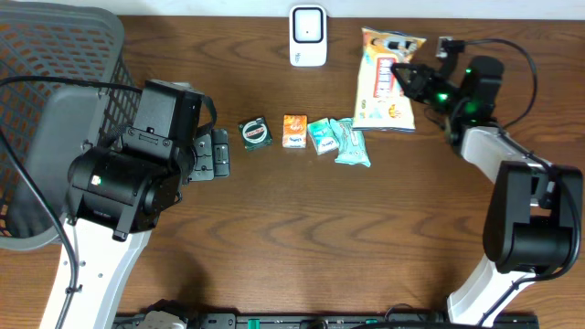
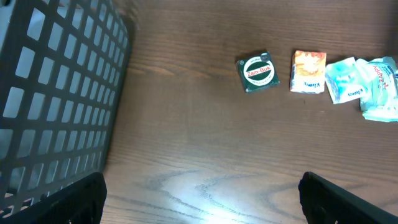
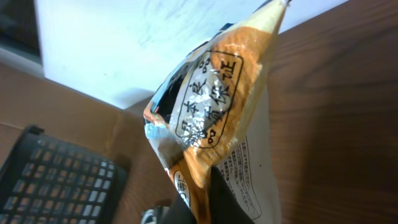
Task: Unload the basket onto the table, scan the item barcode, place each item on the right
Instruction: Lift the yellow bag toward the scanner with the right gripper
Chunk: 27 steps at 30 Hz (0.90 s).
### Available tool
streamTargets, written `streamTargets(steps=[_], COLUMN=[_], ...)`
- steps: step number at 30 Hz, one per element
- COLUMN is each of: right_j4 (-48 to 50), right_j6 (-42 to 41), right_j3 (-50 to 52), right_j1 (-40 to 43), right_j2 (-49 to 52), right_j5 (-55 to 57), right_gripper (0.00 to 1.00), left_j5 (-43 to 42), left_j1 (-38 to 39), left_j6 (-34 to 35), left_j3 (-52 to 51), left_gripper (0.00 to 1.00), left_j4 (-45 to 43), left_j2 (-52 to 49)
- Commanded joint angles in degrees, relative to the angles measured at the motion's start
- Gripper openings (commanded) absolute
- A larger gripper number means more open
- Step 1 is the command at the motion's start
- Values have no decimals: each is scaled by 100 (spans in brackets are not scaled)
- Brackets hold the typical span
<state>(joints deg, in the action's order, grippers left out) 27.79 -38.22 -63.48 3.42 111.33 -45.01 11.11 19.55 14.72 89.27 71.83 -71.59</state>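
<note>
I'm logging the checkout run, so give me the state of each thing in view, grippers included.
snack bag: pinched at its edge.
right gripper: shut on that bag.
left gripper: open, holding nothing.
green tin: lid on, lying flat.
orange box: closed, lying flat.
teal packets: crumpled, lying together.
scanner: untouched, at far edge.
basket: untouched, at left.

The round label on the green tin (image 2: 258,73), lying toward the middle of the tabletop (image 2: 205,155), reads "Zam-Buk". The snack bag (image 3: 211,118) carries a black-framed patch of East Asian characters on its orange upper corner and fine black print on its white back, too small to read. The print on the orange box (image 2: 308,71) and on the teal packets (image 2: 364,84) beside the tin seems to read "Kleenex".
</note>
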Motion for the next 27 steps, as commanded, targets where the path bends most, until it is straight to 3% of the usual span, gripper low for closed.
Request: streamTargets(steps=[1,9,18,20,22,23,27], right_j4=[-55,-1805,-2422,-2653,-2907,-3034,-3471], right_j6=[-411,599,1143,1325,1565,1646,1770], right_j3=[-48,-48,-48,-48,-48,-48,-48], right_j1=[-81,142,929,1016,1054,1051,1036], right_j2=[44,44,44,44,44,44,59], right_j5=[313,1215,837,857,942,1071,1797], right_gripper=[1,1,2,21,55,65,87], left_j5=[96,96,96,96,96,96,96], left_j1=[-28,-28,-28,-28,-28,-28,-28], left_j6=[-55,-52,-52,-52,-52,-52,-52], left_j3=[46,46,46,46,46,46,46], left_gripper=[98,98,98,98,98,98,98], left_j4=[17,15,17,15,17,15,15], left_j2=[-26,-26,-26,-26,-26,-26,-26])
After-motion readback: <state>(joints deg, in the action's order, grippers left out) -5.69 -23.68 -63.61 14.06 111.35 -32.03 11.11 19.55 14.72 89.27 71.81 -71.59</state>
